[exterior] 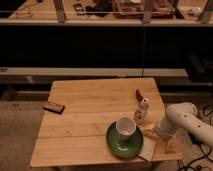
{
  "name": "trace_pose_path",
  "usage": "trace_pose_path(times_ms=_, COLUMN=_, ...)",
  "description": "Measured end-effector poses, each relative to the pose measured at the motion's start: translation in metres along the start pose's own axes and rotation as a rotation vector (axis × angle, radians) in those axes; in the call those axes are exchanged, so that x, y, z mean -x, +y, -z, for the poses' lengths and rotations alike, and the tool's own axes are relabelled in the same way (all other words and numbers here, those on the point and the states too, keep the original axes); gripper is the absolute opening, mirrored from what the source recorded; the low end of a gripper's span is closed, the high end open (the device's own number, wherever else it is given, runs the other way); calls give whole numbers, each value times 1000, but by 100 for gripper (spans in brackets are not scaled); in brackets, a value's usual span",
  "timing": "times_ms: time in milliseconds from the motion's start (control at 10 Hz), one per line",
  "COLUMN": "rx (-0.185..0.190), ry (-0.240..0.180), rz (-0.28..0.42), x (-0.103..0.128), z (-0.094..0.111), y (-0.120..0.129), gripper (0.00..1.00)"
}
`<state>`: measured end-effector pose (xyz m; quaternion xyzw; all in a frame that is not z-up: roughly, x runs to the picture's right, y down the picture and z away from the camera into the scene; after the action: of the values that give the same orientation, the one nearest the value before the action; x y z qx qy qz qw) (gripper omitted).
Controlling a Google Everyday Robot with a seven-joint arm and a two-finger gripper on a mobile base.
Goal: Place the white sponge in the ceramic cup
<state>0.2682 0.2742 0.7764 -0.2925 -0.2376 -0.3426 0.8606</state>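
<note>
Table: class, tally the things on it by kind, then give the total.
cup: 1
plate: 1
sponge: 1
bottle-like figure: 1
brown bar: 1
Total: 5
The gripper is not counted; it is low by the sponge, near the front right corner of the table.
</note>
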Motion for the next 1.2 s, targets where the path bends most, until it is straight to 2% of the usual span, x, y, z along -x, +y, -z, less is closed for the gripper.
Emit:
trace_pose_path(times_ms=200, rx=18, ry=-5, rz=-3, x=-2, z=-4, y=3, gripper=43)
trace_pose_path(times_ms=300, rx=32, ry=-7, rz=-10, x=-5, z=-5, y=6, gripper=31)
trace_pose_path(times_ms=600, rx=54, ry=-1, rz=-15, x=-12, z=-4, y=7, gripper=5)
trace_pose_path(times_ms=700, rx=67, ry=6, rz=-13, x=-16, z=-2, y=7, gripper=0)
trace_pose_path(times_ms=1000, rx=78, ry=12, rz=-17, x=-20, z=1, y=4, gripper=0)
trace_pose_path(times_ms=1200, rx=72, ry=16, rz=-27, x=-23, z=6, y=3, gripper=0)
